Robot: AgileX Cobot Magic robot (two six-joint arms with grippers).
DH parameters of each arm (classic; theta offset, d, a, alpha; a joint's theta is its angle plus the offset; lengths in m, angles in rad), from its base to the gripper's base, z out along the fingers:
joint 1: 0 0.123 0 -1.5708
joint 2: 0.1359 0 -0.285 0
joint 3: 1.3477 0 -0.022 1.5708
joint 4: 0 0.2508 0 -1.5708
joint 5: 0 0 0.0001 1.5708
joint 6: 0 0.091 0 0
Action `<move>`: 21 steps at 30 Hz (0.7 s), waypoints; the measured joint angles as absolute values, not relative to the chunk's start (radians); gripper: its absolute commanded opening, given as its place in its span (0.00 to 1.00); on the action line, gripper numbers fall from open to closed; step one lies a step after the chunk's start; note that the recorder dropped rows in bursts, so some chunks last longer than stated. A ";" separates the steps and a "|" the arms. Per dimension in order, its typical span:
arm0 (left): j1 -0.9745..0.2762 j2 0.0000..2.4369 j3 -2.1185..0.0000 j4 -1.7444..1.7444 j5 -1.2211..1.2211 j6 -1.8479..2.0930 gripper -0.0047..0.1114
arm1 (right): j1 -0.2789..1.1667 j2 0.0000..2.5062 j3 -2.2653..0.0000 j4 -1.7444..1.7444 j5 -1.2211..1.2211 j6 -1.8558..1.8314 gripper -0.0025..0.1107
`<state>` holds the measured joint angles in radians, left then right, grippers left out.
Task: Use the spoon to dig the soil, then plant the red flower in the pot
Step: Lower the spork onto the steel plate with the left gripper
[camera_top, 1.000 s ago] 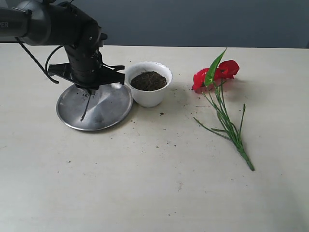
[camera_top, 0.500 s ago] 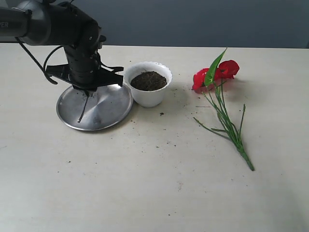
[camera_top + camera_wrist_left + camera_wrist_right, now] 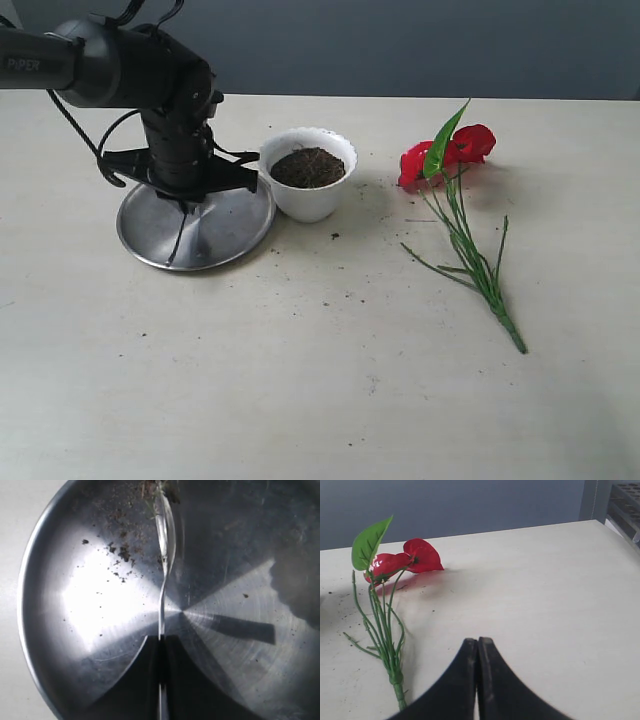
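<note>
We see the left gripper [image 3: 183, 195] poised over the round steel plate [image 3: 235, 225] near the desk's [image 3: 300, 380] far left corner, its fingers clamped on the handle of the spoon [image 3: 180, 232]. The spoon hangs nearly upright, its long axis running from the fingers down to the plate. In the left wrist view the spoon [image 3: 163, 580] points its bowl away from the fingers [image 3: 150, 680], and bits of soil and fine fibres cling at the bowl tip, with loose crumbs scattered on the plate [image 3: 60, 605].

Just beside the plate, toward the desk's middle, stands the white pot [image 3: 310, 200], upright and filled with dark soil [image 3: 307, 167].

The red flower [image 3: 460, 150] lies flat toward the right edge, well apart from the pot. Its long axis runs diagonally: petals and leaf toward the far edge, stem ends toward the near right corner.

In the right wrist view the right gripper [image 3: 478, 645] has its fingers pressed together, empty, above bare desk near the flower's [image 3: 395, 562] stems.
</note>
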<state>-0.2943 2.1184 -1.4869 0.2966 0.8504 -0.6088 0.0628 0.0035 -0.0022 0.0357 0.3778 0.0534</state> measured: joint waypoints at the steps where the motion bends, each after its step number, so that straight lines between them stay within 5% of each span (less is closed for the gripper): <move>1: -0.294 2.120 -1.487 0.292 0.850 -0.609 0.04 | 0.063 0.004 -0.002 0.036 0.378 0.053 0.02; 21: -0.294 2.158 -1.487 0.320 0.799 -0.611 0.04 | 0.063 0.004 -0.002 0.036 0.378 0.053 0.02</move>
<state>-0.2943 2.1575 -1.4869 0.3200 0.7988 -0.6109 0.0628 0.0035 -0.0022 0.0357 0.3778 0.0534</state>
